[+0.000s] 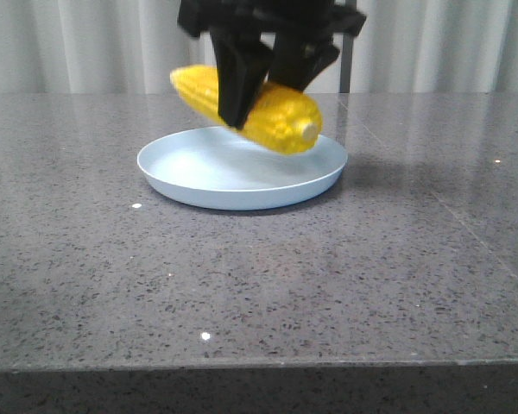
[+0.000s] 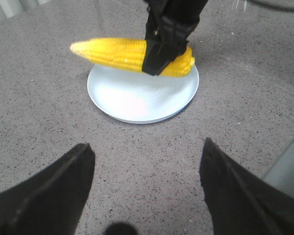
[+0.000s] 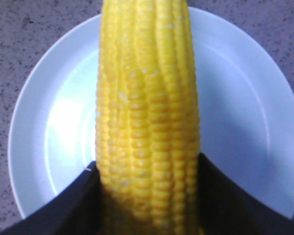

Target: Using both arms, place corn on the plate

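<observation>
My right gripper point(image 1: 263, 95) is shut on the yellow corn point(image 1: 281, 116) near its middle. It holds the cob tilted just over the pale blue plate point(image 1: 242, 177), with the pale stub end low at the front right. In the right wrist view the corn point(image 3: 147, 98) fills the gap between the fingers of my right gripper point(image 3: 148, 169), with the plate point(image 3: 235, 98) beneath. In the left wrist view my left gripper point(image 2: 144, 145) is open and empty over bare table, well short of the plate point(image 2: 137, 98), the corn point(image 2: 112, 51) and the right gripper point(image 2: 161, 54).
The plate stands on a grey speckled stone table point(image 1: 259, 285) whose front edge is near the camera. A pale curtain point(image 1: 69, 43) hangs behind the table. A table edge point(image 2: 289, 166) shows in the left wrist view beside one finger.
</observation>
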Robot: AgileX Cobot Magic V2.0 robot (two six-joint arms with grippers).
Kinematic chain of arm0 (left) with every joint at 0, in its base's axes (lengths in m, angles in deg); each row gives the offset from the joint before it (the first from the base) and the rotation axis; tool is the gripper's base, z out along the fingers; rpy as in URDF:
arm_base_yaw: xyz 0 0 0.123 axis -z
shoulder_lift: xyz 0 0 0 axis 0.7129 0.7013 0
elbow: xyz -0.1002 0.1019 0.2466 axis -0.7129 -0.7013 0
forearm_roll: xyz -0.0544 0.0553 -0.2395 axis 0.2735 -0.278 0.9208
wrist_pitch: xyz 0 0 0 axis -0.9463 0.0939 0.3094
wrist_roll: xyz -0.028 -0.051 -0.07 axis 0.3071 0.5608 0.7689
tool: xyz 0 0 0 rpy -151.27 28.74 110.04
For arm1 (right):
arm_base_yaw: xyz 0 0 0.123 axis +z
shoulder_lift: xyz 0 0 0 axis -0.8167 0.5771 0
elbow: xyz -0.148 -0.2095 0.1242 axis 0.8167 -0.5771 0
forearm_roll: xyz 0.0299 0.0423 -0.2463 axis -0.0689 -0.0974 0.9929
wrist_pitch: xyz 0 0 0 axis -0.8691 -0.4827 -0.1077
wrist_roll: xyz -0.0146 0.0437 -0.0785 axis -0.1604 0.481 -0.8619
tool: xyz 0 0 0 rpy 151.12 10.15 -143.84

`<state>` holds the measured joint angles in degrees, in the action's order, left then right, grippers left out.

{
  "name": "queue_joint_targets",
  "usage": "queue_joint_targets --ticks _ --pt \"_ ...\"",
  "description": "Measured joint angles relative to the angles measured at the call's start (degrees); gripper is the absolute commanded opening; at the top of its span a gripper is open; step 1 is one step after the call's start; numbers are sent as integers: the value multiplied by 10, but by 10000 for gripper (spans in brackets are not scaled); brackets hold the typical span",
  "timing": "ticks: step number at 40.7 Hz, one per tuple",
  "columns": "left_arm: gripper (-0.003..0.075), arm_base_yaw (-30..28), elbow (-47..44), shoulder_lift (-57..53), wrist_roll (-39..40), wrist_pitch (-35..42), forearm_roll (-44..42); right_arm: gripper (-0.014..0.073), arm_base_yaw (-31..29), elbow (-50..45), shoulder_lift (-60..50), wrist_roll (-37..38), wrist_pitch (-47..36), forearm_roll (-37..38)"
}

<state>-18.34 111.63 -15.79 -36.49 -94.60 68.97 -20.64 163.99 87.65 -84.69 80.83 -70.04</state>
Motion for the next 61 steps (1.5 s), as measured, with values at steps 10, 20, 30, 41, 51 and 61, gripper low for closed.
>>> queue_joint_targets --ticks 10,20,30,41,51,61 --pt "458 0 0 0 0 0 0 568 0 0 23 0 -3 0" --pt "458 0 0 0 0 0 0 569 0 0 6 0 -3 0" --pt "458 0 0 0 0 0 0 566 0 -4 -98 0 0 1" --pt "458 0 0 0 0 0 0 540 0 -97 -281 0 13 7" --pt "458 0 0 0 0 0 0 540 0 -211 -467 0 26 19" --pt "458 0 0 0 0 0 0 540 0 -310 -620 0 37 21"
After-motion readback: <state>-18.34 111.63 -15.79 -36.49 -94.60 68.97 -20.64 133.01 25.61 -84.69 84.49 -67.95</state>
